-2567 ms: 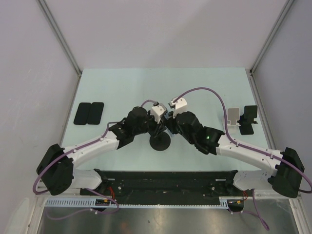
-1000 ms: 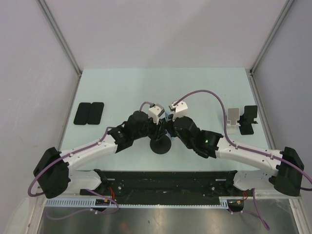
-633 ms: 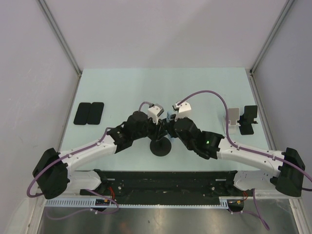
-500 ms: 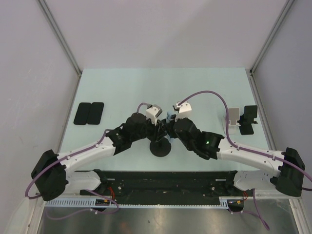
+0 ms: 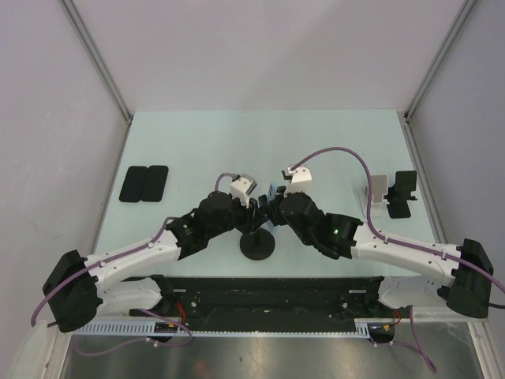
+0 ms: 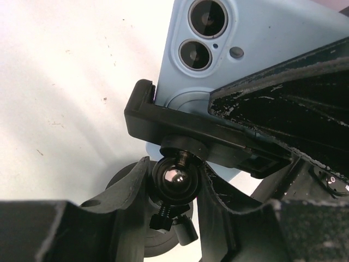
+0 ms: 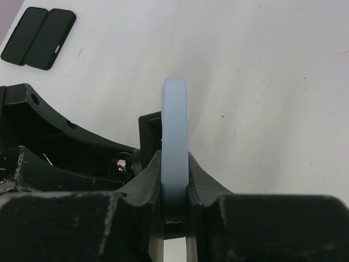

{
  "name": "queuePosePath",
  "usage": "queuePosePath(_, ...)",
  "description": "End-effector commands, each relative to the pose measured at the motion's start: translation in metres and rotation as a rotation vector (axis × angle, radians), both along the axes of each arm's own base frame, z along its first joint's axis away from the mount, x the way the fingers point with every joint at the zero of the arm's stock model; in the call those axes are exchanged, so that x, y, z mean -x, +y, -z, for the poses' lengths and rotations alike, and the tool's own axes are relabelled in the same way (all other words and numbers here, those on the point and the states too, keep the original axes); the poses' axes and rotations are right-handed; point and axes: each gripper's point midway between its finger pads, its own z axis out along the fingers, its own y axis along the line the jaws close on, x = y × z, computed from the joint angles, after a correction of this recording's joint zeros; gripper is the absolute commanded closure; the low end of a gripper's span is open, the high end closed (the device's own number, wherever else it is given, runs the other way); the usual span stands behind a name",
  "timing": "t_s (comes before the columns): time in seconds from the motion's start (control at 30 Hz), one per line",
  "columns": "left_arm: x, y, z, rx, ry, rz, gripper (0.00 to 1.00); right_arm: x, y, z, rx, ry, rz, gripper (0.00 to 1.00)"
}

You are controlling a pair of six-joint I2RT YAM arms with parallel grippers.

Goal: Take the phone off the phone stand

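right gripper (image 7: 174,166) pinches the phone (image 7: 174,109) edge-on, its body running straight out ahead; left gripper (image 6: 174,183) hugs the phone stand (image 6: 191,131) ball joint below

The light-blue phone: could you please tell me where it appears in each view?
Top external: phone at centre, a small blue sliver.
Left wrist: phone upper right, lenses showing.
Right wrist: phone at centre, edge-on.
Shared landmark: the black phone stand.
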Motion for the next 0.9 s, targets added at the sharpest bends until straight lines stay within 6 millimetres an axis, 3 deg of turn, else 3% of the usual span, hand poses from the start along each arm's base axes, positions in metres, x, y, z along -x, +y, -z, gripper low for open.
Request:
queuePosePath(0.0,-0.026,0.047,0.012,-0.083,-0.032,-0.282,1.00,-0.018,-0.050,-0.016,0.124,-0.075,0.198,1.00)
queuePosePath(0.17,-0.019,0.046,0.023,-0.089,-0.004,-0.274,1.00,-0.020,-0.050,-0.020,0.132,-0.087,0.223,1.00)
queuePosePath(0.33,-0.014,0.040,0.020,-0.092,-0.020,-0.236,1.00,-0.020,-0.048,-0.021,0.130,-0.096,0.221,1.00)
queuePosePath(0.53,-0.006,0.016,0.001,-0.042,-0.093,-0.109,1.00,-0.030,-0.019,-0.032,0.103,-0.162,0.129,1.00)
queuePosePath(0.73,0.005,0.002,-0.004,-0.050,-0.130,-0.028,1.00,-0.055,0.011,-0.045,0.026,-0.245,0.095,1.00)
queuePosePath(0.87,0.005,0.003,-0.003,-0.060,-0.141,-0.024,1.00,-0.074,0.021,-0.073,-0.060,-0.338,0.050,1.00)
